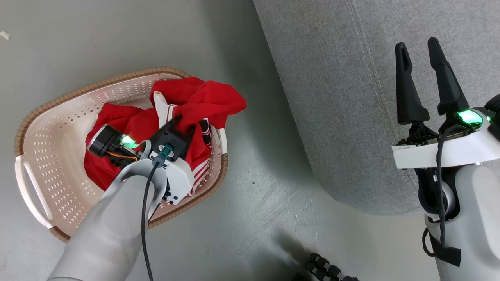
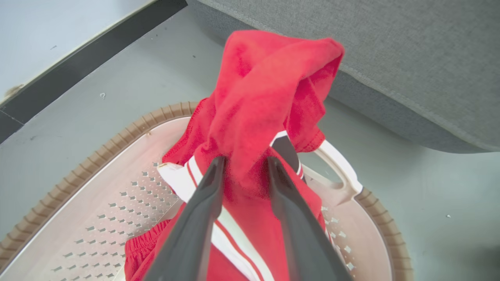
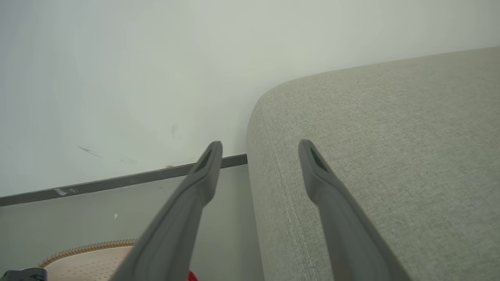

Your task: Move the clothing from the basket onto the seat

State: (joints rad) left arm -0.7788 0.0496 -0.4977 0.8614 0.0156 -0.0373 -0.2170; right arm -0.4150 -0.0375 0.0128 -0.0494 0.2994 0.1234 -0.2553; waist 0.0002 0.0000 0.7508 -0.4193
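Note:
The clothing (image 1: 199,101) is a heap of bright red fabric with white stripes, lying in the cream basket (image 1: 58,101) on the floor and spilling over its right rim. My left gripper (image 1: 185,119) reaches down into the heap. In the left wrist view its two dark fingers (image 2: 211,187) press on a bunched fold of the clothing (image 2: 269,86) that peaks beyond their tips, so the left gripper (image 2: 244,162) is closing on it in the basket (image 2: 117,136). The grey seat (image 1: 351,97) lies to the right. My right gripper (image 1: 418,45) hovers open over the seat (image 3: 390,156), holding nothing.
Grey floor separates the basket from the seat's rounded edge (image 2: 390,117). A white wall (image 3: 117,78) with a dark baseboard (image 3: 117,181) runs behind the seat and basket. A black ridged object (image 1: 328,271) lies on the floor near the bottom of the head view.

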